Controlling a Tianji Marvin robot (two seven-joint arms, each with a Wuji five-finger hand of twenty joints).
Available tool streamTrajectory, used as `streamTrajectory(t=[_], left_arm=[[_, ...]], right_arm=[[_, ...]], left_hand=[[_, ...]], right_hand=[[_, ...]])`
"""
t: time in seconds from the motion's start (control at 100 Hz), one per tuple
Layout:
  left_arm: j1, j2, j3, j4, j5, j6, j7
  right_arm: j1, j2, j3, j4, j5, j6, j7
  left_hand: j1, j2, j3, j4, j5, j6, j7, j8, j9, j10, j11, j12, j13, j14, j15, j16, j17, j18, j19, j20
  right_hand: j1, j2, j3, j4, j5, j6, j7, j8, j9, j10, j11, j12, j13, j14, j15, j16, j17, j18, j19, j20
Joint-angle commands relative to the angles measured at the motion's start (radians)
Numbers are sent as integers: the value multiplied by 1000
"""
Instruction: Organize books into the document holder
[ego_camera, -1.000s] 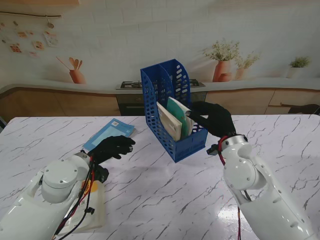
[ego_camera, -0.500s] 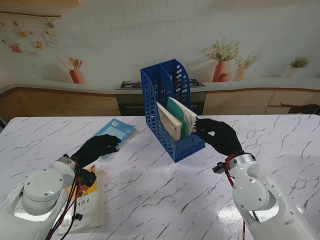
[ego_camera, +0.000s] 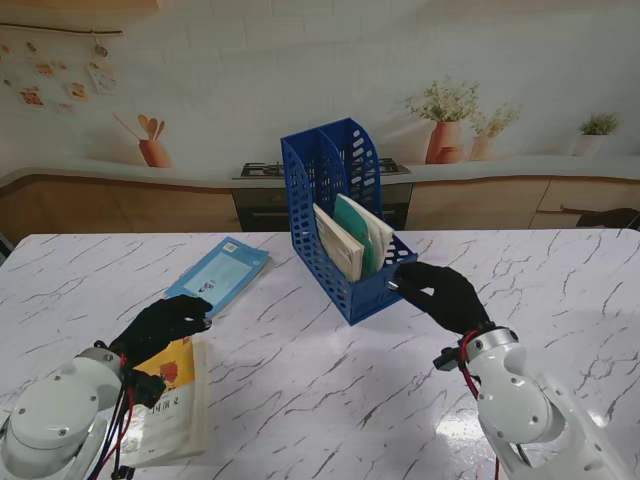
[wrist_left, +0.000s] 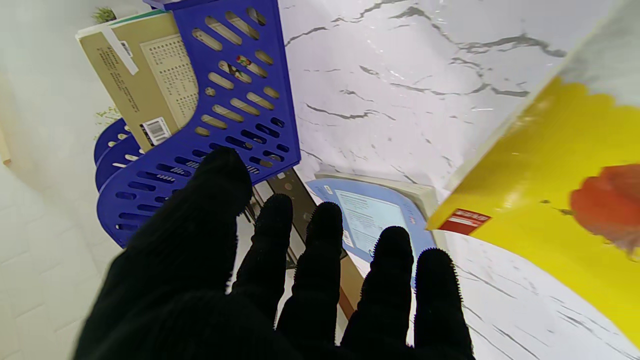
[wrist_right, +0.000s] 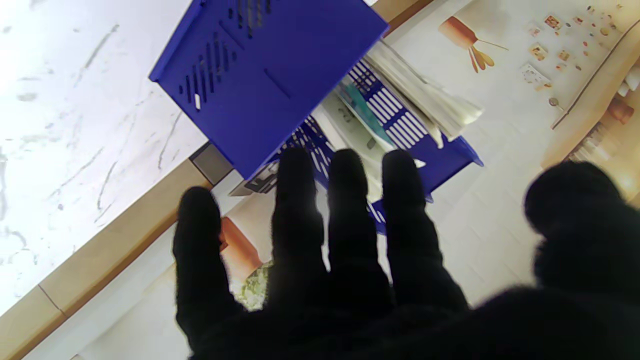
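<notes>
The empty, spread left hand (ego_camera: 165, 325) is nearest the yellow book (ego_camera: 172, 405), which lies just beside it, long axis pointing away from me

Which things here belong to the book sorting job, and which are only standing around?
Belong to the job:
- blue document holder, two books already inside
- light blue book, flat on the table
- yellow book, flat, beside the left hand
- right hand, empty, near the holder

Only standing around:
- potted plants on the far counter
- stove behind the holder
</notes>
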Motion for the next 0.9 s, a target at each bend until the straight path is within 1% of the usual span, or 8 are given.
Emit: streamTrajectory(t=[0.0, 0.19, 0.4, 0.46, 0.51, 0.64, 0.78, 0.89], left_arm=[[30, -6, -9, -1, 0, -7, 2], [69, -10, -28, -7, 15, 14, 20], [99, -11, -29, -2, 60, 30, 36], [102, -12, -23, 6, 80, 36, 45], [102, -14, -17, 16, 91, 40, 55], [103, -14, -1, 39, 121, 51, 67], [97, -6, 23, 73, 171, 59, 53], [87, -5, 43, 101, 171, 79, 51]], right_arm=[[-21, -2, 1, 3, 11, 2, 2], [-45, 2, 14, 5, 7, -5, 12], [-48, 0, 22, 8, 8, 5, 7], [-46, 0, 22, 10, 10, 8, 7], [-44, -1, 20, 13, 13, 9, 5], [-41, 0, 19, 17, 18, 13, 14], [-40, 0, 17, 17, 23, 19, 17], [-39, 0, 16, 17, 26, 19, 20]], left_hand=[[-12, 33, -44, 24, 3, -31, -7, -8, -31, -32, -16, -7, -25, -10, -27, 2, -20, 0, -43, -17], [-8, 38, -55, 26, -2, -27, -13, -7, -32, -24, -15, -6, -19, -17, -27, 10, -12, -10, -61, -22], [-14, 50, -63, 26, -4, -13, -14, -7, -27, -6, -5, -1, 8, -15, 1, 25, 0, -29, -3, 10], [-29, 76, -86, 22, -14, -1, -22, -11, -22, 7, 5, 3, 19, -21, 22, 38, 1, -45, 18, 16], [-19, 105, -147, 25, -16, 9, -31, -15, -24, 11, 9, 6, 22, -21, 30, 45, 3, -53, 27, 13], [-26, 124, -174, 22, -7, 17, -23, -10, -15, 26, 20, 10, 35, -23, 50, 53, 18, -61, 59, 28], [-20, 154, -195, 25, 16, 47, 13, 11, 37, 54, 32, 4, 80, 9, 89, 51, 63, -47, 113, 54], [-11, 175, -198, 30, 29, 86, 38, 17, 101, 75, 59, -8, 155, 43, 158, 49, 130, -2, 203, 104]], right_hand=[[4, 9, -21, 10, 14, 13, 4, -9, 14, -1, 17, 16, 31, -2, 21, 17, -1, -50, 0, 12], [0, 6, -20, 10, 25, 5, 11, -7, 26, -4, 21, 16, 40, -1, 30, 18, 1, -44, 7, 14], [1, 5, -16, 10, 28, 8, 13, -8, 29, -3, 20, 15, 42, 0, 33, 18, -1, -38, 9, 12], [2, 8, -15, 10, 27, 8, 14, -8, 27, -3, 19, 15, 40, 2, 32, 18, -4, -40, 7, 11], [3, 9, -15, 11, 26, 9, 14, -8, 26, -1, 19, 15, 38, 1, 32, 18, -5, -40, 6, 10], [6, 15, -16, 11, 19, 12, 13, -8, 17, -2, 18, 16, 30, 0, 30, 18, -12, -44, -1, 5], [11, 20, -19, 11, 15, 13, 12, -7, 9, 0, 19, 17, 22, -1, 28, 17, -17, -51, -8, 1], [14, 23, -22, 12, 13, 12, 12, -6, 5, 0, 21, 18, 18, -2, 27, 17, -21, -56, -13, -1]])
